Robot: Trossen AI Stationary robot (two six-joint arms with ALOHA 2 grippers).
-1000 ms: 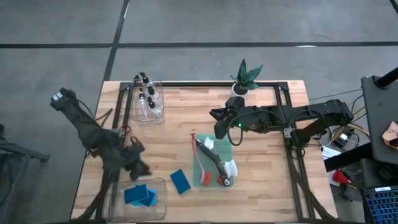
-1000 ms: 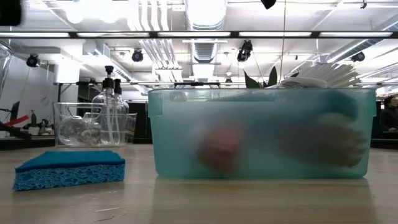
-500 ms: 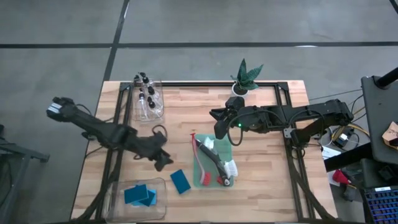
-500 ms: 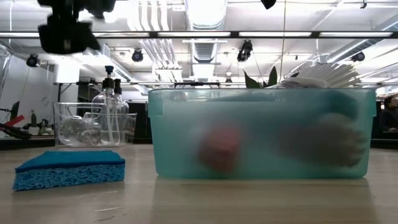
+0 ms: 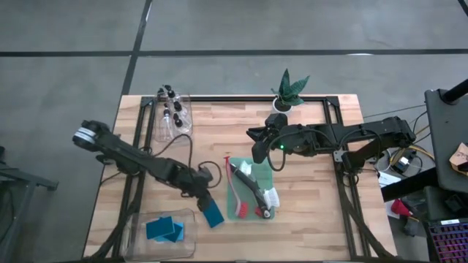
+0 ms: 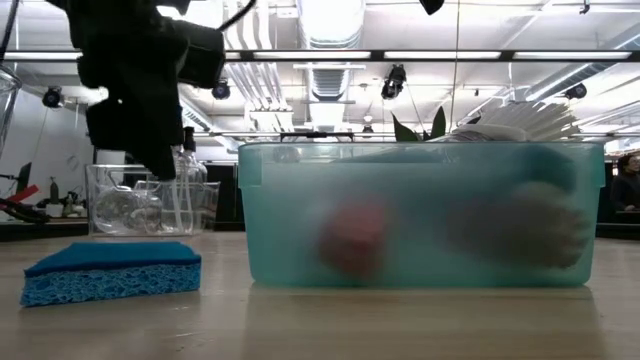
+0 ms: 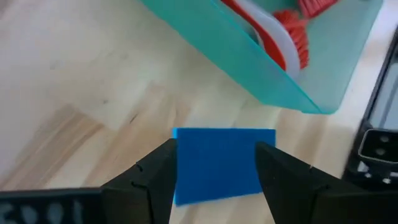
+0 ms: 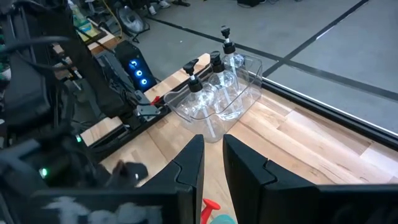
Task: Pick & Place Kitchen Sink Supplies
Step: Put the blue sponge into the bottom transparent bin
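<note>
Sponge (image 7: 222, 163), blue and flat on the wood, shows in the left wrist view between the spread fingers (image 7: 154, 177) of the left gripper (image 5: 207, 196), its two side edges just inside them; no contact can be made out. From above, that sponge lies directly under the gripper, just beside the teal bin (image 5: 237, 201) holding the brushes (image 5: 252, 191). The low view shows the gripper hanging clear above the sponge. The right gripper (image 5: 255, 134) waits beyond the bin, fingers nearly closed.
</note>
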